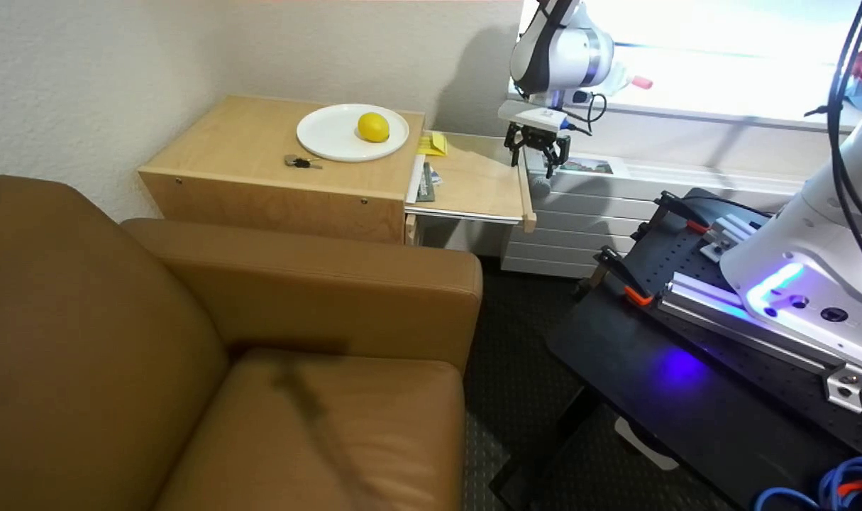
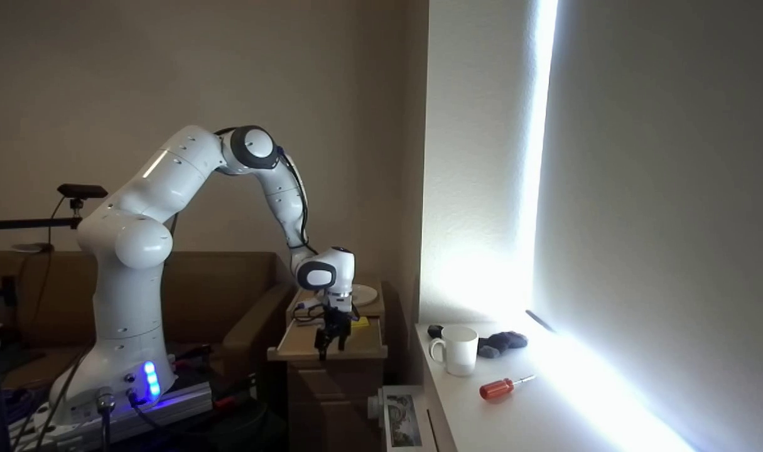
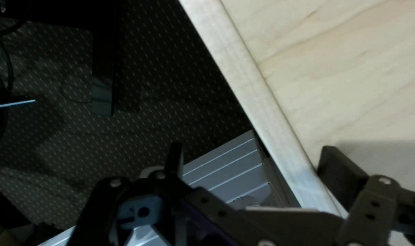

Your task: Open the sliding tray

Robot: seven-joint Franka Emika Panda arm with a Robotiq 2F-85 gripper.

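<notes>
Nearest is a brown sofa, then dark dotted carpet and a white radiator. Pulled out from the wooden cabinet, the tray is thin pale wood with a strip along its outer edge. My gripper stands wide, fingers on either side of that strip; whether they touch, I cannot tell. On the cabinet, a white plate holds a lemon; a mug stands on the sill, its inside mostly hidden.

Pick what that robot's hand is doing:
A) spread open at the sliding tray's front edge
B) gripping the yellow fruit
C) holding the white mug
A: the wrist view shows the hand open, one finger over the sliding tray, the other beyond its front edge.
</notes>
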